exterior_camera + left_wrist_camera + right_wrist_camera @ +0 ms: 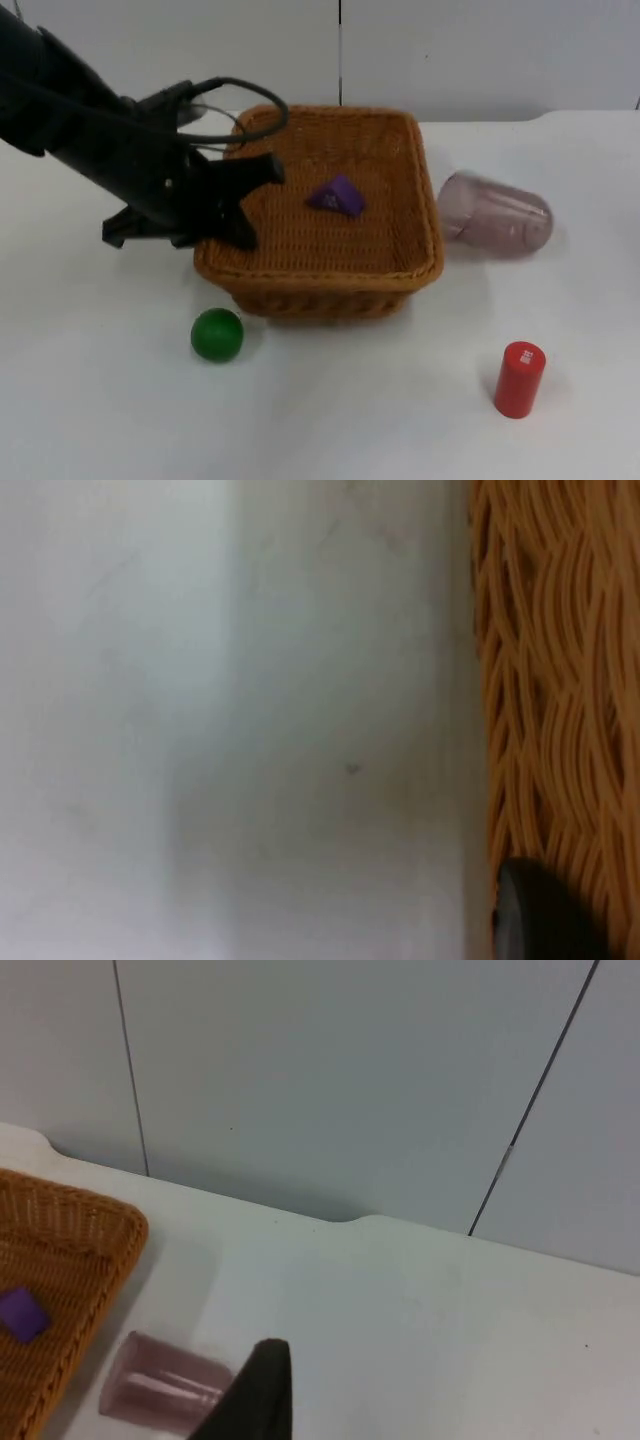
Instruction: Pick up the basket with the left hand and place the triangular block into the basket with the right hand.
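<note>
We see the left arm reach in from ten o'clock, its left gripper point(250, 205) closed on the nine o'clock rim of the basket point(400, 270). The purple triangular block point(337, 196) lies inside the basket near its middle, long axis running from ten to four o'clock. Of the right gripper point(262, 1385) we cannot tell the state; it hangs above the table point(360, 420) near the toppled pink cup point(496, 213).

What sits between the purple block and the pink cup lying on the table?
The basket's right wall stands between the purple block and the pink cup; the top view shows it.
</note>
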